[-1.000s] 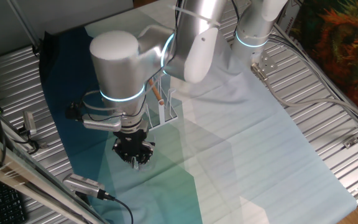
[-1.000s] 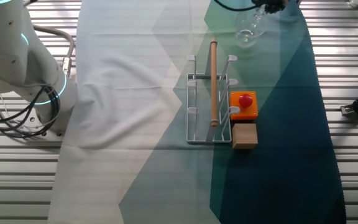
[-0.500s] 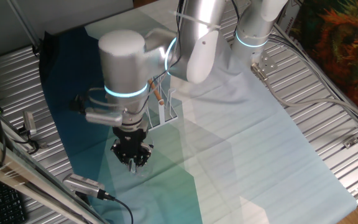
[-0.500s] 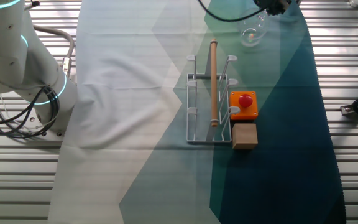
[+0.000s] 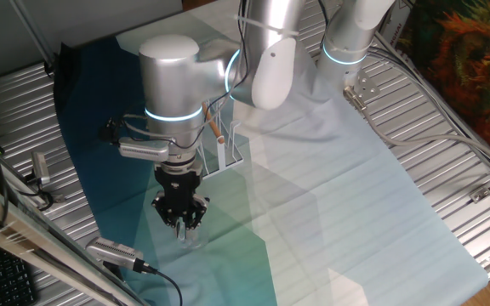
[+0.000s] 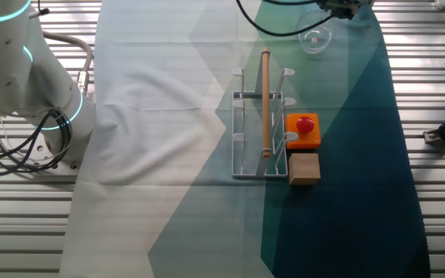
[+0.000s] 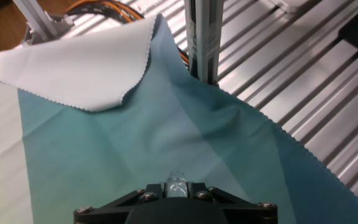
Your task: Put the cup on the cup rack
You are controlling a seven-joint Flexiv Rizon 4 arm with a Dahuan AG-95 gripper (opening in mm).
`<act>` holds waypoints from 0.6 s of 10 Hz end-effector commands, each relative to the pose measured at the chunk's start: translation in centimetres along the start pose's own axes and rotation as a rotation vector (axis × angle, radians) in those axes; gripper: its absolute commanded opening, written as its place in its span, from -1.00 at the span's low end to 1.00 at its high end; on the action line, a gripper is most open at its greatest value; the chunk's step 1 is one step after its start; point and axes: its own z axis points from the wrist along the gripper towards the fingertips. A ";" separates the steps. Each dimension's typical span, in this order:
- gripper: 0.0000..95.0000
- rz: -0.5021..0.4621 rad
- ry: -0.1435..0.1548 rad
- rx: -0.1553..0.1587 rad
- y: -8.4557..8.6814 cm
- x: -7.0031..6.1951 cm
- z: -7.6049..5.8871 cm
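The gripper (image 5: 182, 223) hangs over the teal part of the cloth (image 5: 253, 255) with its 2 fingers pointing down, and the cup (image 6: 314, 40) sits right under them, a clear glass shape just below the fingertips in both fixed views. In the hand view a small piece of glass shows between the black finger mounts at the bottom edge, so the jaws appear to be closed on the cup's rim, though the contact itself is mostly hidden. Whether the cup rests on the cloth or is lifted off it cannot be told. The cup rack (image 6: 261, 127) stands well apart from the jaws, back toward the arm's base side, its white pegs upright on the frame, with a wooden rod (image 6: 266, 100) lying across it lengthwise. Just beside the rack, farther from the jaws than the rack's near end, sit an orange box with a red button (image 6: 304, 129) and, touching it, a small brown block (image 6: 304, 169).
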 end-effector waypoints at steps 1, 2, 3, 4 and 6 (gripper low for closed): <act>-1.00 -0.011 -0.011 0.002 0.0 -0.1 0.0; -1.00 -0.014 -0.021 -0.001 0.0 -0.2 0.1; -1.00 -0.015 -0.026 -0.002 0.0 -0.2 0.1; -1.00 -0.023 -0.040 0.003 0.0 -0.2 0.1; -1.00 -0.030 -0.033 0.005 0.0 -0.2 0.1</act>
